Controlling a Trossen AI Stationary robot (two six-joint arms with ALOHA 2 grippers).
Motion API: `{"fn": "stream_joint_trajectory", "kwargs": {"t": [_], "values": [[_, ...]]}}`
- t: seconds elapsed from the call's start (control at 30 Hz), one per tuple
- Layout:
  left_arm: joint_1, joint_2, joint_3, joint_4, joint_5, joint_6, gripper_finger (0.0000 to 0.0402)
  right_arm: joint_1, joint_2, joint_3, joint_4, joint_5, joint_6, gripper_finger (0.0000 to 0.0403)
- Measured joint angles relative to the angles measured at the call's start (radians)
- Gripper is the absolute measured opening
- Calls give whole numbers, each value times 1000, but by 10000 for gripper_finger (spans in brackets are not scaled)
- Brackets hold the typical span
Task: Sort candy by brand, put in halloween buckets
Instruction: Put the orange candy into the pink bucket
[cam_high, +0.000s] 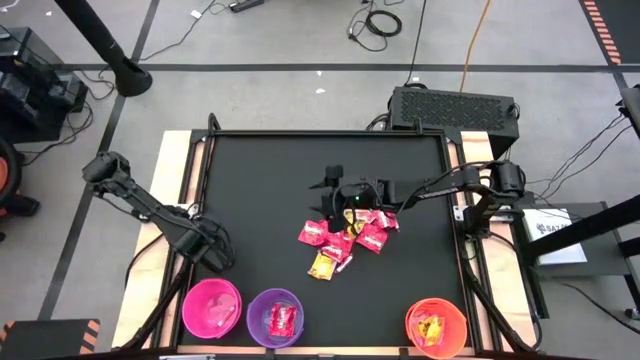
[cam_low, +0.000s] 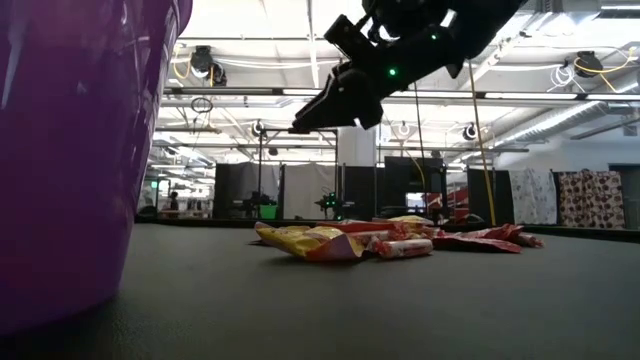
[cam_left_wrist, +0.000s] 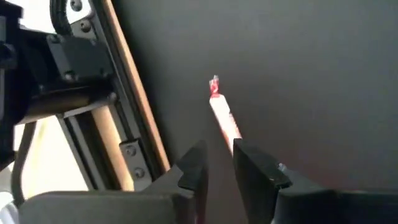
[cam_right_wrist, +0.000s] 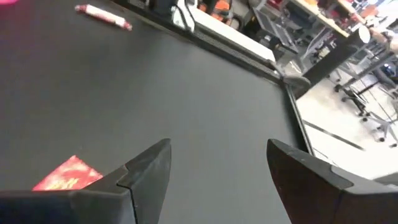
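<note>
A heap of candy, red/magenta packets with a few yellow ones, is seen lying near the middle of the black table. Along the table's near edge three buckets are lined up: the pink bucket and the purple bucket just beside each other on the left, and the orange bucket well apart on the right. A red packet is seen inside the purple bucket, yellow and red ones inside the orange one. The right gripper is held above the table just behind the heap, its fingers spread wide with nothing between them; a red packet lies below it. The left gripper is held low by the table's left rail, just behind the pink bucket, with a thin pale pink-white candy stick lying on the table just ahead of its narrowly set fingers.
</note>
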Motion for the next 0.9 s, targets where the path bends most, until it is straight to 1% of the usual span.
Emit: {"fn": "stream_joint_trajectory", "kwargs": {"t": [0.1,0.17,0.27,0.33,0.67,0.9], "values": [[26,0,-31,53,1,-2,107,-7,0,2,-1,-59,6,255],[42,0,-63,96,1,2,126,-8,0,2,-4,-77,6,255],[54,0,-104,132,1,3,151,-8,0,2,-1,-83,-3,255],[56,0,-123,150,2,0,162,-8,0,2,-2,-83,-9,255],[56,2,-132,159,16,-14,166,-8,0,2,-3,-83,-22,255],[56,2,-206,257,49,-57,167,-8,0,2,-17,-83,-13,255]]}}
